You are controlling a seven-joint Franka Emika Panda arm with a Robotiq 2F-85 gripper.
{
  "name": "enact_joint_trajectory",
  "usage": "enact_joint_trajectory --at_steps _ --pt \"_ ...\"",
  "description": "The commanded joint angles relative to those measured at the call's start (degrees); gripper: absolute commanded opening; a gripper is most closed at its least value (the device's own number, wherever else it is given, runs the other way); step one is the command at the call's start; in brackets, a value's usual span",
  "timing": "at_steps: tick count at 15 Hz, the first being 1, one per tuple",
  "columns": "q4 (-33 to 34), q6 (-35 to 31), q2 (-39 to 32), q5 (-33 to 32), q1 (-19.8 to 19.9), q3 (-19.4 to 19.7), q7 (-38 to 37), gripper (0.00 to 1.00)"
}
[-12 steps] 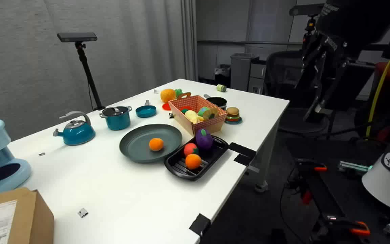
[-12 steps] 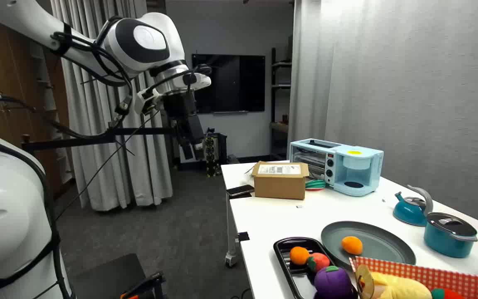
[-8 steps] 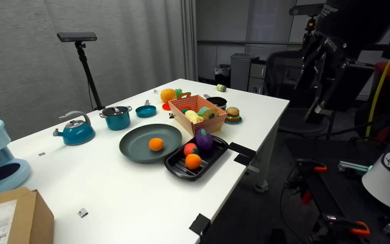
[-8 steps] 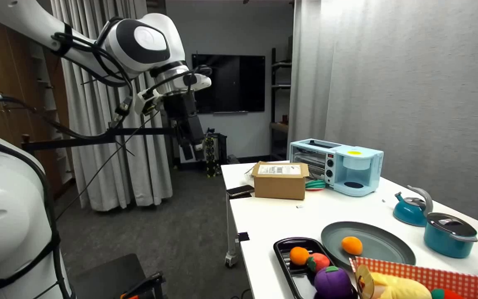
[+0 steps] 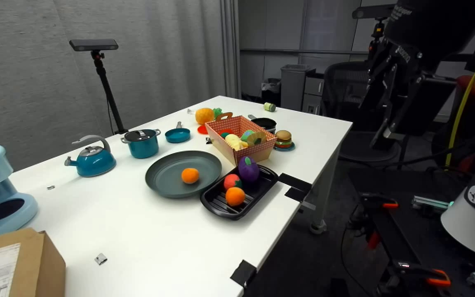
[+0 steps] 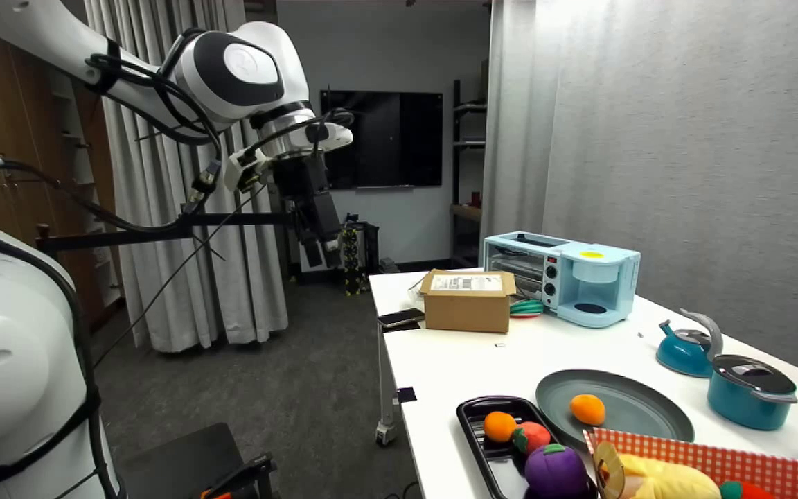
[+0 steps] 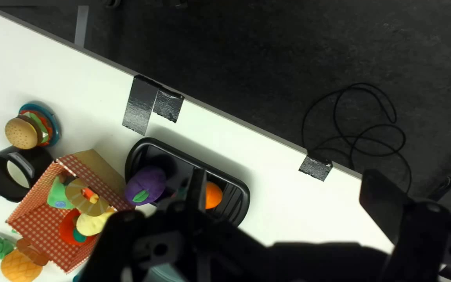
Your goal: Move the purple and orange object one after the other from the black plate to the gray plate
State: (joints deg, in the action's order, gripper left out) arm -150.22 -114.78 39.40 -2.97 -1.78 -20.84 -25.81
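The black plate (image 5: 259,194) is a deep oblong tray near the table edge, also in the other views (image 6: 503,471) (image 7: 231,197). It holds a purple eggplant-like object (image 5: 249,170) (image 6: 555,473) (image 7: 146,185), a red toy fruit (image 5: 232,181) (image 6: 530,438) and an orange ball (image 5: 235,196) (image 6: 499,427) (image 7: 213,195). The round gray plate (image 5: 165,175) (image 6: 638,414) beside it bears another orange ball (image 5: 190,176) (image 6: 587,409). My gripper (image 5: 373,123) (image 6: 323,255) (image 7: 288,196) is open and empty, raised high off the table. In the wrist view one finger covers most of the red fruit.
A checkered basket (image 5: 237,144) of toy food adjoins the black plate. A teal pot (image 5: 142,144), kettle (image 5: 96,160) and small pan (image 5: 177,135) stand behind the gray plate. A cardboard box (image 6: 468,312), light blue oven (image 6: 593,284) and toy burger (image 5: 283,139) are also on the table.
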Motion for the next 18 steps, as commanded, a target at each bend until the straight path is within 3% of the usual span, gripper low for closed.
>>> enact_joint_trajectory --at_steps 1,11,18 --pt "0.1 0.2 -0.3 -0.8 -1.1 1.0 -0.6 1.00" --pt "0.1 -0.3 -0.6 -1.0 -1.2 0.9 -0.4 1.00" --pt "0.0 -3.9 -8.7 -5.5 1.7 0.9 -2.9 1.00"
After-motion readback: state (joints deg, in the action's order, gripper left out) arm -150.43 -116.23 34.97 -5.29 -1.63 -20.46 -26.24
